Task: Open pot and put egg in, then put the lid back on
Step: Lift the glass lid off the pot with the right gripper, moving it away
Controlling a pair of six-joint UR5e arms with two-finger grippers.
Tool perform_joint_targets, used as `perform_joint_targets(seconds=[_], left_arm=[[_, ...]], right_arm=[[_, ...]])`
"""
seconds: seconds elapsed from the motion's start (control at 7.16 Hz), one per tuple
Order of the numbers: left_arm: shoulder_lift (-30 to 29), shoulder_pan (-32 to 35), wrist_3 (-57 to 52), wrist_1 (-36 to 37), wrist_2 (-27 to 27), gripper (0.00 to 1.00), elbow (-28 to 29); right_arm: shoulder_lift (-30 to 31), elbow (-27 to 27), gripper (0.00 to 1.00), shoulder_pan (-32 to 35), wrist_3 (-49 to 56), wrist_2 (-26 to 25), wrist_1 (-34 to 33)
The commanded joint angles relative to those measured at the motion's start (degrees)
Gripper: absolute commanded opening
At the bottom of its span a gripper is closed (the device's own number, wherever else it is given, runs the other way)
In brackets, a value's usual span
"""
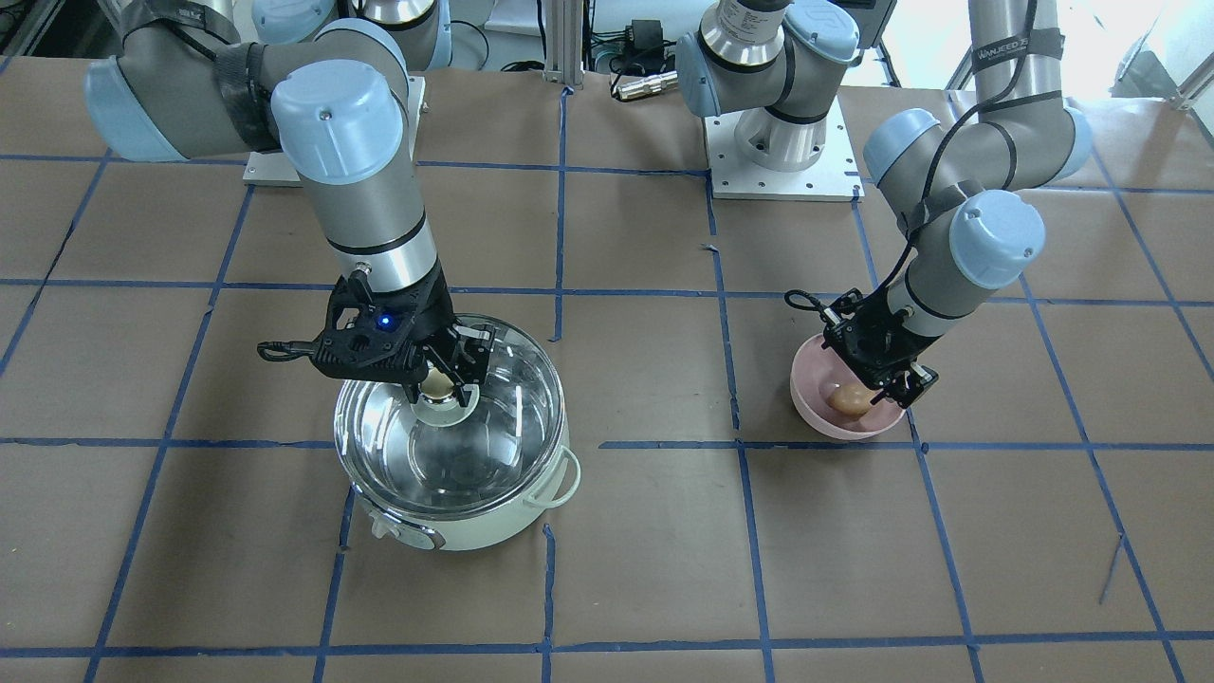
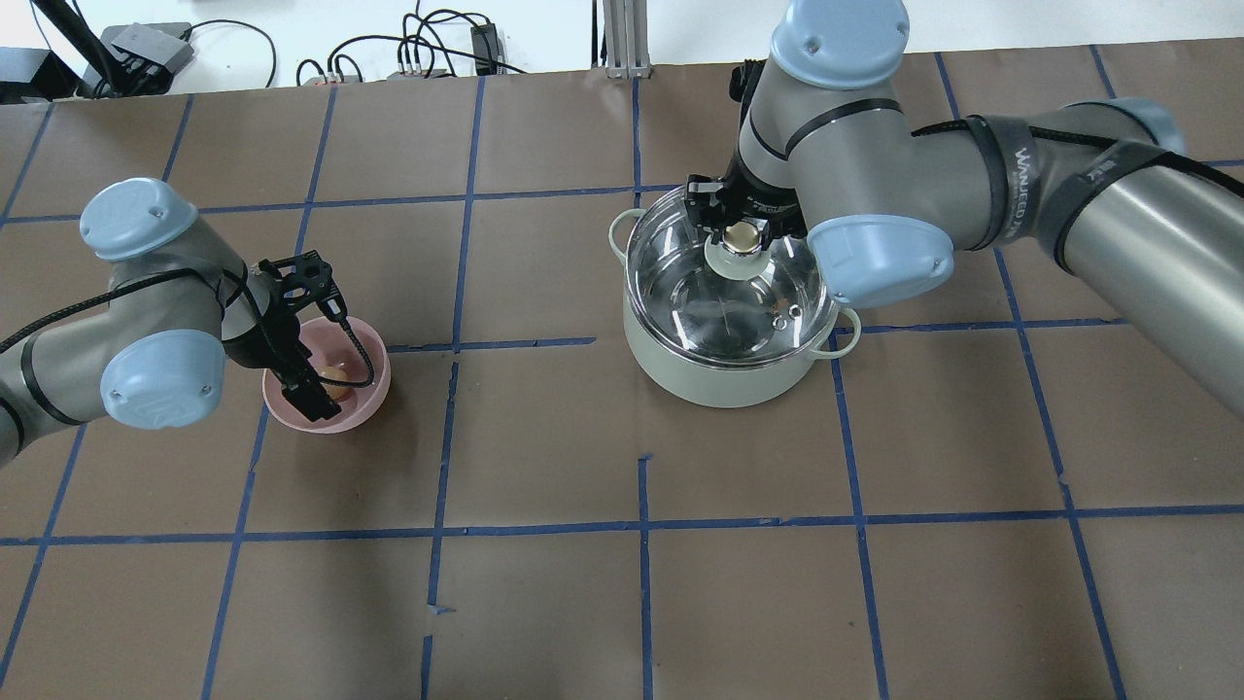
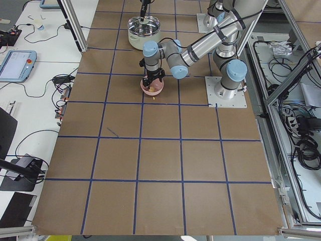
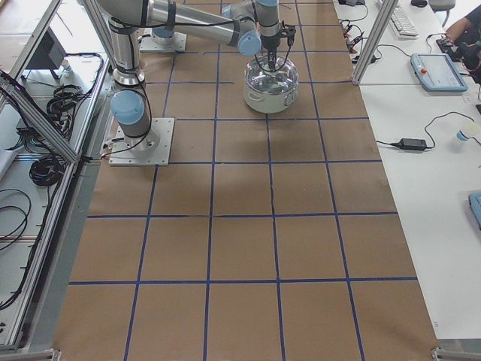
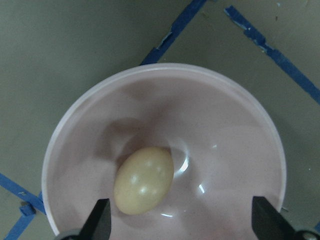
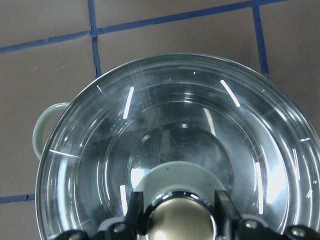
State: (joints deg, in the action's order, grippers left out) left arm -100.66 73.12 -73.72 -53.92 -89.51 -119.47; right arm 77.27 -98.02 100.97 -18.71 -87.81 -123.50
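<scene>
— What do we have here, biggest first?
— We see the brown desk point(image 2: 544, 603) with its blue tape grid. On it, on the robot's right side, the mint-green pot point(image 2: 724, 379) stands upright. The glass lid point(image 2: 695, 301) covers the pot's mouth.
— And on the other side?
— We find a pink bowl point(image 2: 377, 384) on the robot's left, well apart from the pot.
— How do the arms stand?
— We see the right end effector point(image 6: 182, 220) down over the lid. Its two fingers point(image 6: 136, 210) are narrow and pressed against either side of the gold-topped knob point(image 6: 181, 225), so it grips the lid. The left end effector point(image 5: 182, 220) hangs over the bowl with its fingers point(image 5: 102, 217) spread wide, gripping nothing.
— Where is the egg?
— We see the egg point(image 5: 144, 180) lying on its side in the bottom of the bowl, between those wide fingers and close beside one of them
</scene>
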Motion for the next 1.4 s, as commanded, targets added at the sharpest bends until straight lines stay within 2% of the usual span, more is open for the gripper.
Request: perform_joint_targets(seconds=[0.0,0.14,0.42,0.7,0.98,1.26], left_arm=[[-0.50,0.01,-4.64,1.79,0.03,0.99,-0.24],[-0.85,0.09,-9.03,1.80,0.38,0.99,-0.33],[-1.38,0.09,-9.69,1.80,-0.23,0.99,-0.67],[-1.47,0.71,-9.78,1.88,-1.72,1.00,-1.20],[-1.64,0.71,-10.04,2.41,-1.64,1.00,-1.12],[-3.13,0.71,-14.33,4.77,-1.64,1.00,-1.03]], right_arm=[[0.07,5.18,0.36,-0.16,0.43,-1.75,4.47],[0.07,7.73,0.36,-0.42,0.43,-1.84,6.76],[1.56,11.43,0.36,-4.44,0.96,-1.75,12.72],[8.73,11.37,0.36,-11.90,8.75,-1.49,22.55],[9.83,10.92,0.35,-13.44,10.11,-0.62,25.49],[9.57,10.58,0.34,-13.43,9.93,-0.79,25.76]])
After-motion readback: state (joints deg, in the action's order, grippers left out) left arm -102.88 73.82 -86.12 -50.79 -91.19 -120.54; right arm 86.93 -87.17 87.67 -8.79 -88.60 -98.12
